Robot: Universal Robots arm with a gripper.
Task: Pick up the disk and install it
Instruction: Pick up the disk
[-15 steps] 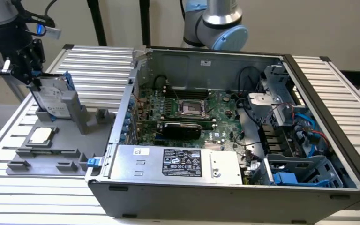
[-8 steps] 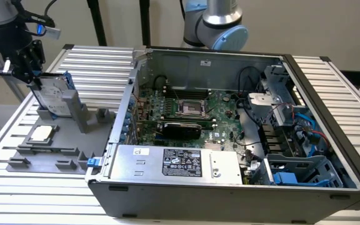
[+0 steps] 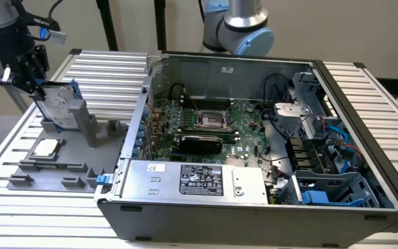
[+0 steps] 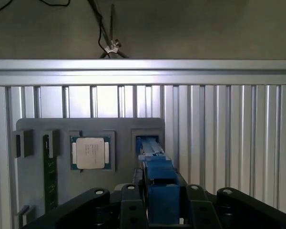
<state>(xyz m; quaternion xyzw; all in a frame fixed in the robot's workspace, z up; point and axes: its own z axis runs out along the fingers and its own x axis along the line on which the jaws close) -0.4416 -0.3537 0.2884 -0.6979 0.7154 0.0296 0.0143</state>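
Up at ten o'clock in the exterior view, the arm (image 3: 2, 23) reached down over the slatted table (image 3: 109, 65), and the hand (image 3: 37, 89) was clenched on the top edge of the disk (image 3: 55, 106). The disk stood on edge, its pale silver face turned outward and a blue carrier rail running along its side. Its lower end was tucked behind the upright grey stand (image 3: 81, 120), and whether it had cleared the stand's slot could not be told. In the wrist view the grasp looked square: black fingers (image 4: 128, 206) sat on either side of the blue carrier, which ran from the hand toward a slot in the grey tray (image 4: 126, 125). Just beside that slot sat a small square chip (image 4: 90, 152), silver lid up. Beyond the chip a dark memory stick (image 4: 49, 171) lay in its own groove. At three o'clock from the stand, well apart from the disk, the computer case (image 3: 254, 228) lay open on the table. Inside it, the green motherboard (image 3: 206, 116) took the middle. A large silver box (image 3: 192, 181) with a black-and-white label ran along the six o'clock wall, and a blue drive bay (image 3: 323, 196) filled the five o'clock corner. At twelve o'clock, behind the case, a second arm (image 3: 244, 26) stood upright.
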